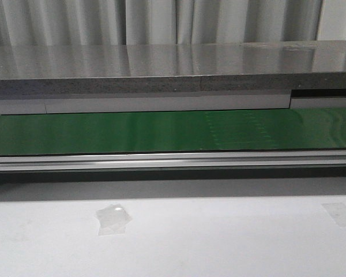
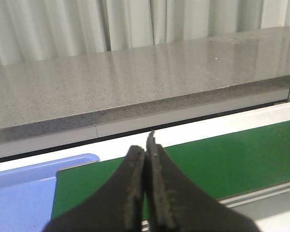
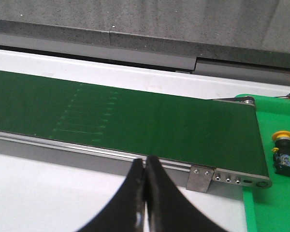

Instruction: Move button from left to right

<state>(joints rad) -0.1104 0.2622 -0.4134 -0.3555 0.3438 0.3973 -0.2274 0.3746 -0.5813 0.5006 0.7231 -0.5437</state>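
A button [image 3: 283, 153] with a yellow-orange cap on a black body lies in a green tray [image 3: 275, 203] just past the end of the green belt [image 3: 135, 121], seen only in the right wrist view. My right gripper [image 3: 145, 161] is shut and empty, above the white table in front of the belt's rail, well apart from the button. My left gripper [image 2: 146, 145] is shut and empty over the other end of the belt [image 2: 222, 159]. Neither gripper shows in the front view, where the belt [image 1: 161, 131] lies bare.
A blue tray [image 2: 19, 193] lies at the belt's end by my left gripper. A grey stone-look shelf [image 1: 161, 66] runs behind the belt, with curtains behind it. An aluminium rail [image 1: 161, 160] edges the belt's front. Tape patches [image 1: 112, 219] lie on the white table.
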